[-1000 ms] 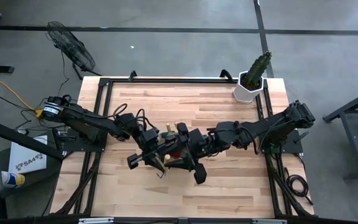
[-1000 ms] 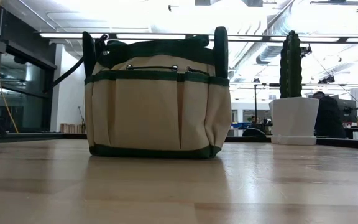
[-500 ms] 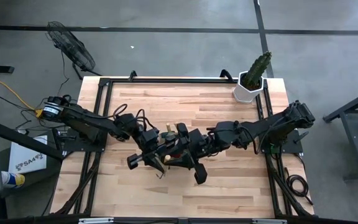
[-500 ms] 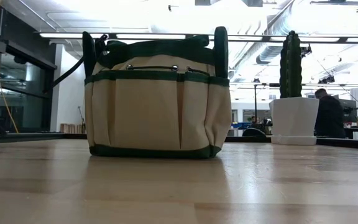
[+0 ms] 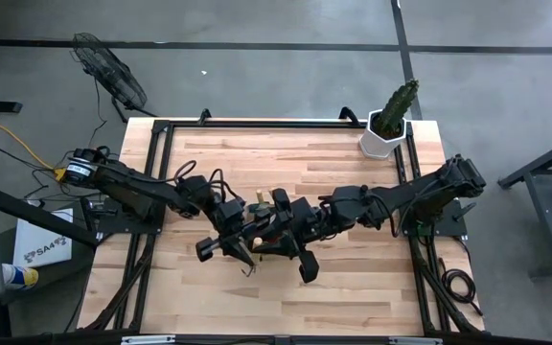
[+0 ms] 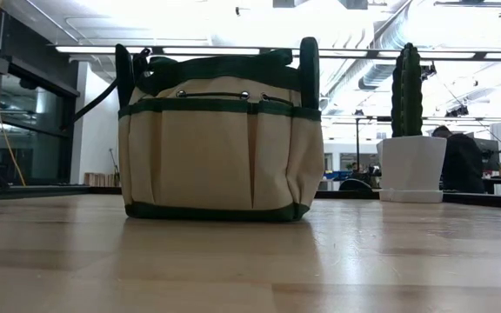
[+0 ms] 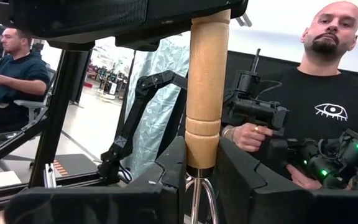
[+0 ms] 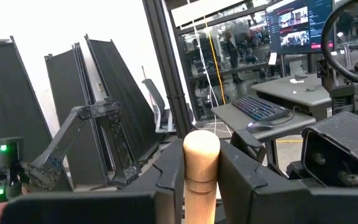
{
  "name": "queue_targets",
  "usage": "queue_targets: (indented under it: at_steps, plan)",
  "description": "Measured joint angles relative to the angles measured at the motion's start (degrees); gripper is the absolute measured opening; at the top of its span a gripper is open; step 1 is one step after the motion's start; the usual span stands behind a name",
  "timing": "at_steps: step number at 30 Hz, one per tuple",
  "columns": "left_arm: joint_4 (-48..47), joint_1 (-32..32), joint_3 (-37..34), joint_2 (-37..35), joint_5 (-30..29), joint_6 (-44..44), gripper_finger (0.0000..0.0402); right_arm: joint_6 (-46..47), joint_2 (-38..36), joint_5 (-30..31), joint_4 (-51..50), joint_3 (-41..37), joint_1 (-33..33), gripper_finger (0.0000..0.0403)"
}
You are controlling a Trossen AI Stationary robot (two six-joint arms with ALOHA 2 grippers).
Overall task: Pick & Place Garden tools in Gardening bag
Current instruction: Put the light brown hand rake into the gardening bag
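The gardening bag, tan with dark green trim, stands upright on its base mid-table. In the high view both grippers meet over it and hide most of it. My left gripper is shut on a wooden-handled hand rake, which has a metal shank. My right gripper is shut on the same hand rake, near the rounded end of its handle. Dark green carry handles stick up from the bag's top edge. Another tool's wooden handle shows behind the grippers. My left gripper pinches the rake's wooden handle at its metal end, just above the shank, between its two fingers. The handle lies across the fingers and runs well beyond them. My right gripper pinches the wooden handle just below its rounded free end between its two fingers. The handle lies across the fingers. The rest of the handle runs down to my left gripper.
A green cactus in a white pot stands at the table's far right corner and also shows in the low view. People sit and stand in the room beyond the table. Bare wood lies along the near edge.
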Motion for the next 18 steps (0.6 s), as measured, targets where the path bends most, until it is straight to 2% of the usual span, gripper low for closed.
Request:
queue_targets:
  at_steps: [2, 9, 12, 18]
  plan:
    - [-0.2, 0.0, 0.0, 0.0, -0.2, 0.0, 0.0065, 0.0, 0.0, 0.0, -0.2, 0.0, 0.0, 0.0058]
    - [-3.0, 0.0, 0.0, 0.0, -1.6, -3.0, 0.0159, 1.9, 0.0, 1.9, -2.4, 0.0, 0.1, 0.0058]
    - [-4.8, 0.1, 0.0, 0.0, -2.1, -3.0, 0.0173, 3.3, 0.0, 3.8, -3.9, 0.0, 0.1, 0.0058]
    - [-8.7, 0.1, 0.0, -0.2, -2.3, -3.2, 0.0178, 5.2, 0.0, 7.8, -6.9, 0.0, 0.1, 0.0058]
